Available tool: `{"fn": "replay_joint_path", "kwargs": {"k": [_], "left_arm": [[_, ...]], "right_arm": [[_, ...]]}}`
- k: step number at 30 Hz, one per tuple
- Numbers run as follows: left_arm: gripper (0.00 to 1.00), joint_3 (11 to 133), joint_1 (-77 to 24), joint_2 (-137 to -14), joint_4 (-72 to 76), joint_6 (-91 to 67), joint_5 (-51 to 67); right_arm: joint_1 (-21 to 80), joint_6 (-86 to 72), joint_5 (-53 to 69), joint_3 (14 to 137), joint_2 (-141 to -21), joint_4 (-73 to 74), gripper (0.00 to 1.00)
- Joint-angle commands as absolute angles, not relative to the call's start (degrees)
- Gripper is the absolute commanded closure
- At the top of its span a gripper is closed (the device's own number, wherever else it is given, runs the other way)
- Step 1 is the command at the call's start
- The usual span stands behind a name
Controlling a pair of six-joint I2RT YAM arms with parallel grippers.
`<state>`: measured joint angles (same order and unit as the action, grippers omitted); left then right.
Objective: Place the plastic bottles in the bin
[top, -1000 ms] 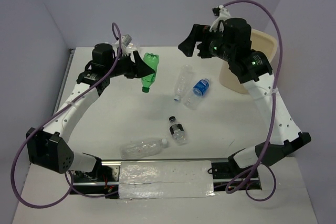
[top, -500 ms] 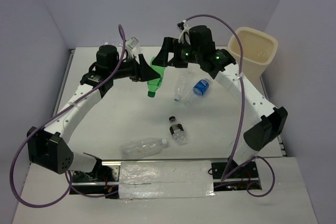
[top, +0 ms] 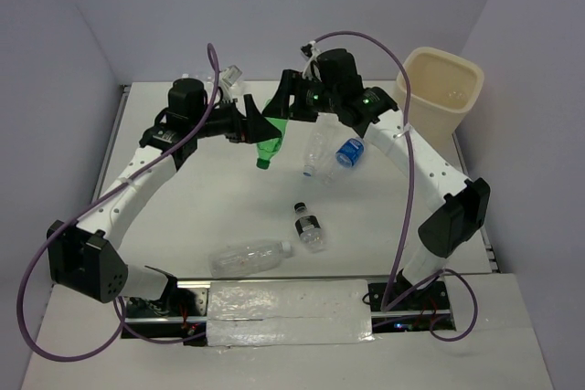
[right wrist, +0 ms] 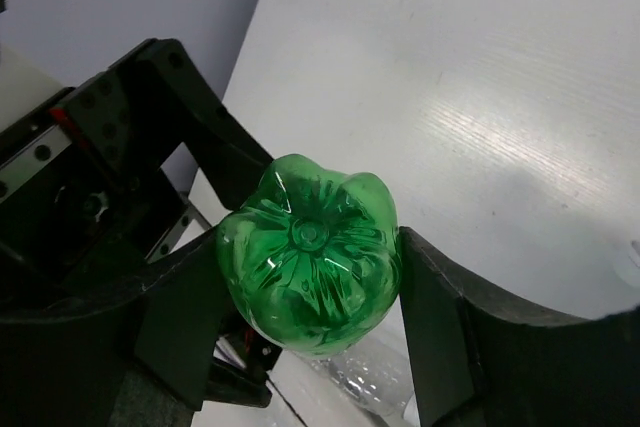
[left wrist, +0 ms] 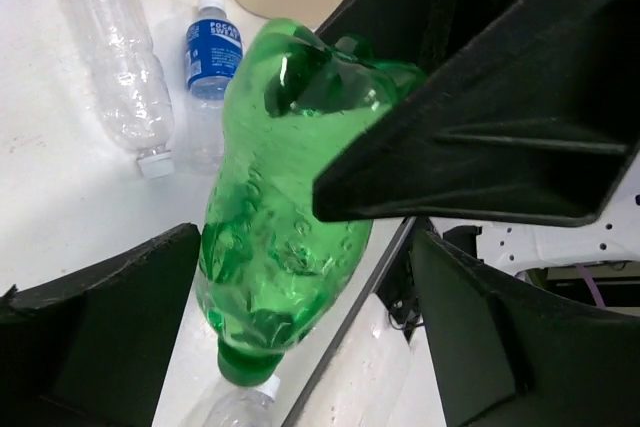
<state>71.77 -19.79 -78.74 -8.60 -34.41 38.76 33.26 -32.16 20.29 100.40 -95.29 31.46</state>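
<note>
Top external view shows me the job has hardly begun. I see no bottle inside the tall cream plastic bin (top: 437, 109), which stands at the far right corner of the white table (top: 183, 198). Five bottles lie on the table. There is a long clear plastic bottle (top: 316, 146), a blue-labelled plastic bottle (top: 348, 152) just beside it, a short plastic bottle with a dark cap (top: 311, 228) nearer to me, a crinkled clear plastic bottle (top: 247, 256) near the front edge, and another clear one at the back left. All of them are left to do.

The green plastic bottle (top: 267, 131) is up in the air between my two arms, cap down, well apart from the bin. My right gripper (right wrist: 310, 277) has its jaws around the bumpy bottom of the bottle. Both fingers (right wrist: 440, 327) look pressed against it, so I think it is pinching it. My left gripper (left wrist: 305, 237) has the bottle's lower body between its jaws. One finger touches the bottle, but on the other side I see a thin gap. That gripper is not squeezing.
</note>
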Motion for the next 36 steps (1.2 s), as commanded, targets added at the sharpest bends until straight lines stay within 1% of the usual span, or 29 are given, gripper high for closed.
{"fn": "replay_joint_path", "kwargs": {"k": [1,2,5,6,8,9,12,15,19,26,30,36], "left_arm": [[0.01,75.1,-20.3,-77.6,-8.3,-32.1,41.0],[0.01,76.2,-20.6,-77.8,-13.5,-29.5,39.0],[0.01,78.9,-21.1,-76.1,-21.6,-23.2,33.1],[0.01,78.8,-21.1,-74.4,-25.1,-21.5,29.1],[0.01,78.1,-21.1,-72.5,-27.2,-20.4,26.6],[0.01,77.4,-21.1,-70.9,-29.0,-20.1,25.6],[0.01,74.3,-21.1,-68.2,-30.5,-20.6,24.1],[0.01,70.7,-21.1,-66.5,-31.5,-20.7,21.5],[0.01,67.6,-21.5,-66.2,-34.2,-19.0,19.4],[0.02,65.0,-25.8,-68.2,-37.2,-17.5,12.1],[0.02,65.4,-30.0,-70.3,-39.0,-17.4,8.2],[0.02,65.8,-34.5,-72.8,-40.2,-17.7,5.5]], "right_arm": [[33.8,-32.1,13.3,100.5,-93.1,30.6,0.70],[33.8,-30.9,7.9,101.4,-92.6,31.5,0.70],[33.5,-28.7,-1.2,103.6,-92.0,36.3,0.70],[33.0,-27.3,-7.8,105.5,-91.9,38.7,0.69],[32.2,-25.9,-14.2,107.7,-92.0,41.2,0.69],[31.0,-24.7,-19.8,110.0,-92.3,43.0,0.69],[27.7,-22.1,-27.6,113.3,-91.8,44.3,0.68],[23.6,-20.1,-29.8,116.9,-91.1,44.7,0.68],[13.1,-18.5,-33.0,120.3,-90.7,44.2,0.68],[-1.3,-19.2,-32.7,123.6,-92.0,41.3,0.67],[-4.9,-19.4,-31.8,125.0,-95.4,41.7,0.67],[-6.6,-20.5,-31.6,121.1,-98.6,38.3,0.67]]}}
